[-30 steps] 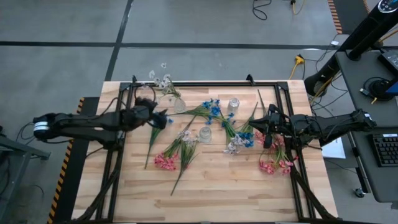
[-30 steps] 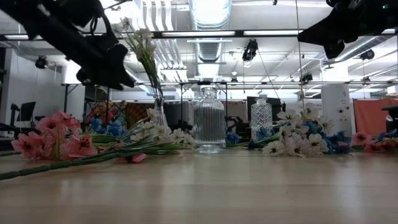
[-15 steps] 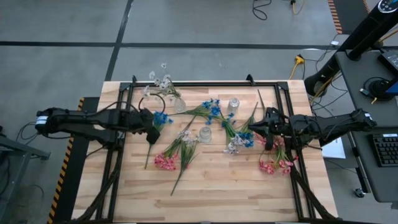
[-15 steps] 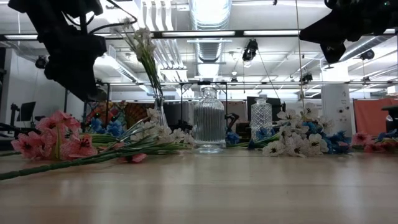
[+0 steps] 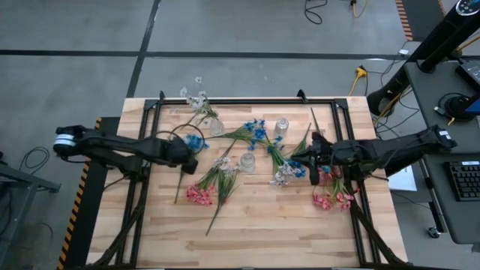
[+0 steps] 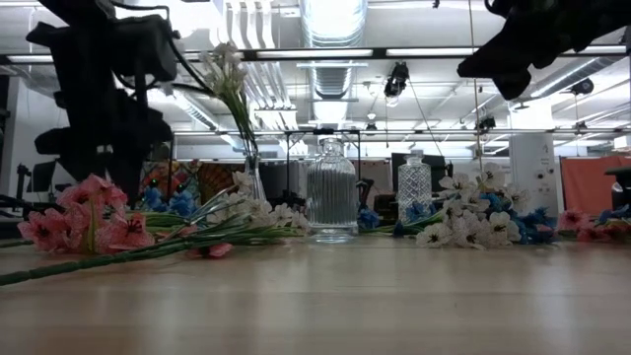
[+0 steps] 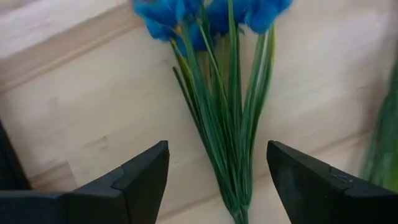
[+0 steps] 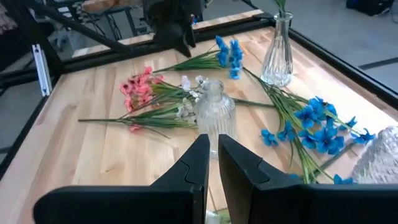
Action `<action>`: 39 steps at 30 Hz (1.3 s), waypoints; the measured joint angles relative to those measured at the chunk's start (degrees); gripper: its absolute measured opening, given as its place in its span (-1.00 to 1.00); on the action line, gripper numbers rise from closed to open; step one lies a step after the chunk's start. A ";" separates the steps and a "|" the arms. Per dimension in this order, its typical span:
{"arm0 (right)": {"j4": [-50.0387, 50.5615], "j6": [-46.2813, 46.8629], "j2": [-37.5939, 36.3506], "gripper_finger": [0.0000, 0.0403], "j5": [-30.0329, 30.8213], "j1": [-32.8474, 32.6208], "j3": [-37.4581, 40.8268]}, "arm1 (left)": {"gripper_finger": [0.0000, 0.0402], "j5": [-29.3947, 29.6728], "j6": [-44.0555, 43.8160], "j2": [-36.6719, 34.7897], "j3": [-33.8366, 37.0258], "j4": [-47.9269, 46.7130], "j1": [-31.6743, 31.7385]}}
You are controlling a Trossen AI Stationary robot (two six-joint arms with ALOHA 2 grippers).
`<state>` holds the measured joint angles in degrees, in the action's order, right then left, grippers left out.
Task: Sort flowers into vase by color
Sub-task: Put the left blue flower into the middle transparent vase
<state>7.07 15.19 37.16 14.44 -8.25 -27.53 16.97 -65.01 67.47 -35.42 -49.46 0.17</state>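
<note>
My left gripper [image 5: 187, 151] [image 7: 217, 182] is open and points down over a blue spray [image 5: 196, 141]. Its fingers stand on either side of the spray's green stems [image 7: 227, 143] without touching them, and the blossoms [image 7: 205, 15] lie just ahead on the wood. My right gripper [image 5: 315, 160] [image 8: 212, 163] is shut and hovers above blue and white sprays [image 5: 291, 169] at the table's right. A slim vase [image 5: 216, 126] at the far left holds a white spray [image 5: 199, 100]. The ribbed vase [image 5: 247, 161] [image 8: 214, 115] and the cut-glass vase [image 5: 281, 126] stand without flowers.
More sprays lie flat on the table: blue [image 5: 255, 132] between the vases, pink and white [image 5: 210, 184] near the middle, pink [image 5: 331, 199] under my right arm. A black frame [image 5: 247, 100] rims the table. Bare wood [image 5: 277, 232] lies toward the near edge.
My left gripper has moved toward the table's near edge and come down, uncovering the blue blossoms, and now hangs low over that spray's stems. My right gripper has shifted slightly toward the table's left. No flower has moved.
</note>
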 joint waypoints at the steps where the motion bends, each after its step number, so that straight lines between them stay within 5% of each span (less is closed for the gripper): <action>1: -0.10 -0.02 0.77 -0.86 0.02 0.00 -0.37 | 0.27 -0.01 -0.01 1.09 -0.12 0.11 -0.25; 12: 3.16 0.65 6.54 -0.86 -0.56 -0.02 -2.95 | 0.20 0.24 -0.68 9.66 -0.82 3.14 -3.65; 29: 3.21 0.87 4.28 -0.86 -1.45 -0.02 -3.06 | -0.87 -0.10 -3.89 12.89 -0.57 3.76 -4.56; 39: 3.31 0.76 4.24 -0.86 -1.55 -0.02 -3.06 | -0.93 -1.60 -3.96 6.44 -0.60 -1.10 -5.78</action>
<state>10.38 15.94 41.41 12.88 -8.27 -30.59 15.37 -68.97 73.90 -36.01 -50.56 -5.61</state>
